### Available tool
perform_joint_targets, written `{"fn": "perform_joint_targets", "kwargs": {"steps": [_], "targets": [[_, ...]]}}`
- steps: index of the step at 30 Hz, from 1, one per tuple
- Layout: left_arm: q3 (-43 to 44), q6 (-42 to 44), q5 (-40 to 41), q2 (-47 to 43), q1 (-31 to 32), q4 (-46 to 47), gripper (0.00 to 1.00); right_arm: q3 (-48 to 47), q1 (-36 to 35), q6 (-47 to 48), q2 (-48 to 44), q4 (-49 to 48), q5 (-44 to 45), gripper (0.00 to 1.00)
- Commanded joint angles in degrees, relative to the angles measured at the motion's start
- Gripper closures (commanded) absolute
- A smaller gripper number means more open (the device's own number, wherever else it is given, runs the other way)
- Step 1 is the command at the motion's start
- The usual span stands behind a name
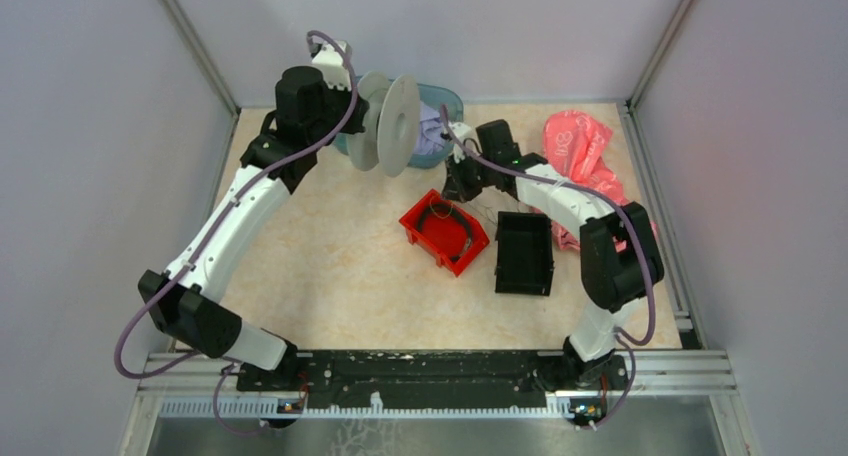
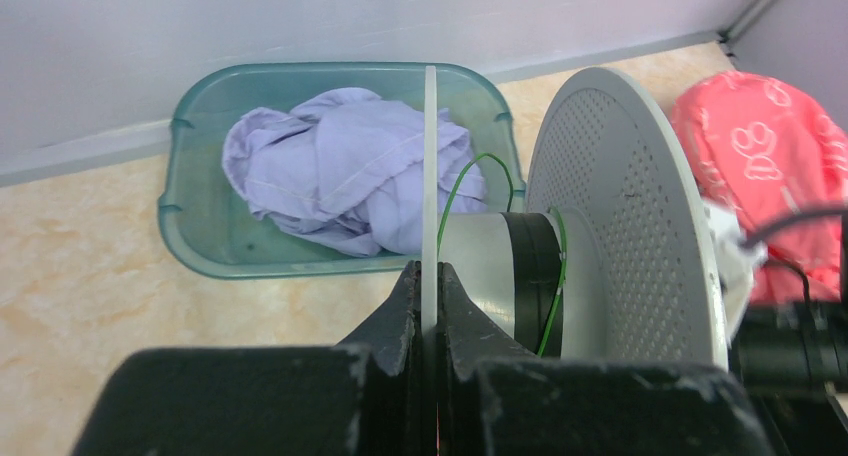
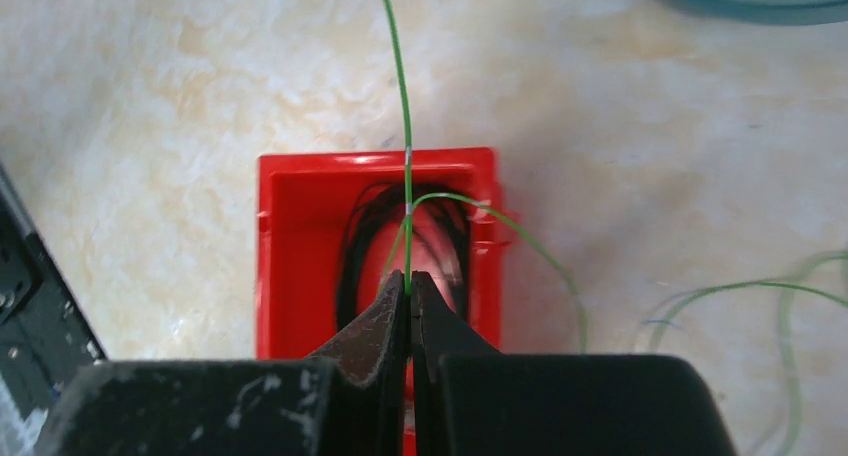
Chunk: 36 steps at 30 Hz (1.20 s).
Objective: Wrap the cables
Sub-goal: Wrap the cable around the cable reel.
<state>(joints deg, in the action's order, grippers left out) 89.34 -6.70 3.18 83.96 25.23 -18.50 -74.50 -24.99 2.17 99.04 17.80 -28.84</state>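
White perforated plastic spool point(image 2: 630, 206) held aloft by near flange rim, pinched in left claw point(image 2: 428, 276), hub left free for winding. Thin green wire point(image 3: 400, 96) pinched in right claw point(image 3: 409, 286) above red plastic bin point(image 3: 290, 236), drawn straight toward hub, likely for tension; slack lying on counter point(image 3: 150, 76)

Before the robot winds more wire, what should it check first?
1. Left gripper shut on the white spool's rim: ok.
2. Right gripper pinching the green wire: ok.
3. Green wire started on the hub: ok.
4. Wire free of the black coil in the red bin: cannot tell, it passes over it.
5. All wire wound: not ok, loose loops lie on the table.
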Motion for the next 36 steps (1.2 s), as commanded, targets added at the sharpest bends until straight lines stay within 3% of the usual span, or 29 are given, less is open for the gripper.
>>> {"fn": "perform_joint_targets", "kwargs": {"steps": [1, 10, 26, 32, 36], "targets": [[3.5, -0.8, 7.6, 0.8, -0.4, 4.2, 1.00, 1.0, -4.2, 3.7, -3.9, -0.6, -5.1, 1.00], [-0.1, 3.4, 11.9, 2.3, -0.3, 8.6, 1.00, -3.3, -8.8, 6.8, -9.4, 4.5, -16.2, 1.00], [-8.6, 10.9, 15.6, 0.1, 1.8, 15.7, 1.00, -18.9, -7.7, 2.1, -12.0, 9.6, -21.4, 1.00], [-9.8, 12.6, 13.5, -0.7, 2.9, 16.1, 1.00, -22.6, -5.8, -0.9, -11.6, 9.6, -18.8, 1.00], [-11.9, 14.6, 7.7, -1.8, 4.0, 16.0, 1.00, -24.0, -2.7, -4.9, -11.2, 7.7, -16.3, 1.00]]}}
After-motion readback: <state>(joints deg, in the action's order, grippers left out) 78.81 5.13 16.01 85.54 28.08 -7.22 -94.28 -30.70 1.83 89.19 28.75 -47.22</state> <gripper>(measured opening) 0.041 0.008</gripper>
